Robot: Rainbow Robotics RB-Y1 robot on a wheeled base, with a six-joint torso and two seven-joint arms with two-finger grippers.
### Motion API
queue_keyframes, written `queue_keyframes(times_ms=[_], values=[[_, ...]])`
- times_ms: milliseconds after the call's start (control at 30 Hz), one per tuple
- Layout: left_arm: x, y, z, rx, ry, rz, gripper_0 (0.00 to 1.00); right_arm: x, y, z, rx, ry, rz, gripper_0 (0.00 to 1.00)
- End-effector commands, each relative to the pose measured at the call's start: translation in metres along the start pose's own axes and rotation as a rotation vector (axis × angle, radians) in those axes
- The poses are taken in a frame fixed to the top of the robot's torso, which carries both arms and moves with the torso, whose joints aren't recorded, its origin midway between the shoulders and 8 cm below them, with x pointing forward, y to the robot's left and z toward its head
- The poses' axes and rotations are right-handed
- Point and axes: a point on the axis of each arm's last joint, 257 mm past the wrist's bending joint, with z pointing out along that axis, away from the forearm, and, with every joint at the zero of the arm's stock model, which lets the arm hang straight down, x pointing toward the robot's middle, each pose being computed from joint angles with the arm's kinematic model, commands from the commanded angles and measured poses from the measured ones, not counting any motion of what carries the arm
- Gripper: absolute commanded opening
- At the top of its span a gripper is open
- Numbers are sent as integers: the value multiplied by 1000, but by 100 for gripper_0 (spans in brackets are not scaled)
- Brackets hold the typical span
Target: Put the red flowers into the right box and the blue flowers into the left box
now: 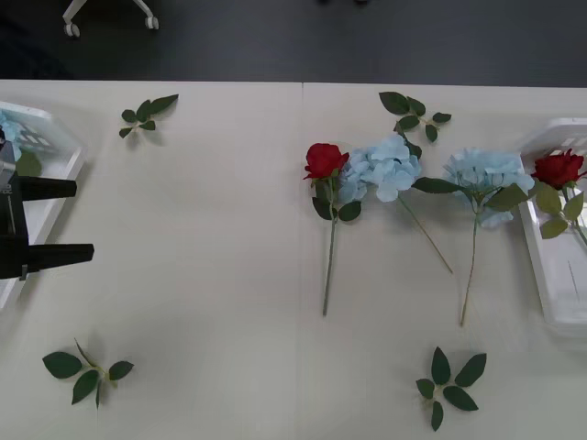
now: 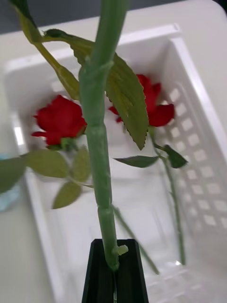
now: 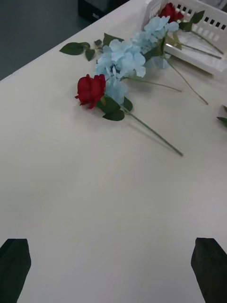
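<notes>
Right gripper holding a rose stem over the right box; left gripper moving wide open at the left box.

The right gripper (image 2: 115,272), its black fingers pinched shut on a green rose stem (image 2: 97,142), is holding it lengthwise above the right box (image 2: 189,61), where two red roses (image 2: 60,118) are lying; the held bloom is cut off from sight. On the table (image 1: 211,275) one red rose (image 1: 325,160) and two blue flowers (image 1: 383,168) are lying heads away from the robot, stems pointing back toward it, crowded close together. The left gripper (image 1: 64,218) is moving, spread, empty, at the left box (image 1: 57,188), whose blue contents are partly hidden. Leaf sprigs (image 1: 84,370) are lying near the table's edges.
</notes>
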Motion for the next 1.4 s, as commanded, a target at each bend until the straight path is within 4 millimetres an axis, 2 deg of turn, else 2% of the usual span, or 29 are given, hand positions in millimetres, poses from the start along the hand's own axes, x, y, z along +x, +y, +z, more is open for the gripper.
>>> queue_keyframes(times_ms=[33, 233, 567, 733, 933, 967, 1033, 1133, 1400], values=[[5, 3, -18, -22, 54, 26, 100, 5, -36, 4, 89, 23, -55, 0], [9, 16, -30, -5, 76, 82, 100, 18, -65, 11, 158, 51, -56, 0], [11, 50, -51, 49, 24, 48, 100, 25, -53, 37, 158, 57, -82, 0], [10, 52, -56, 61, 29, 43, 100, 29, -46, 52, 165, 64, -103, 0], [9, 52, -57, 61, 26, 46, 100, 34, -47, 56, 168, 73, -92, 0], [9, 53, -58, 61, 27, 47, 100, 35, -47, 56, 167, 75, -89, 3], [9, 53, -57, 60, 25, 45, 100, 35, -48, 56, 168, 74, -87, 27], [8, 53, -57, 60, 25, 46, 100, 34, -50, 56, 180, 66, -91, 48], [9, 53, -58, 59, 26, 45, 100, 38, -51, 58, 187, 61, -56, 49]])
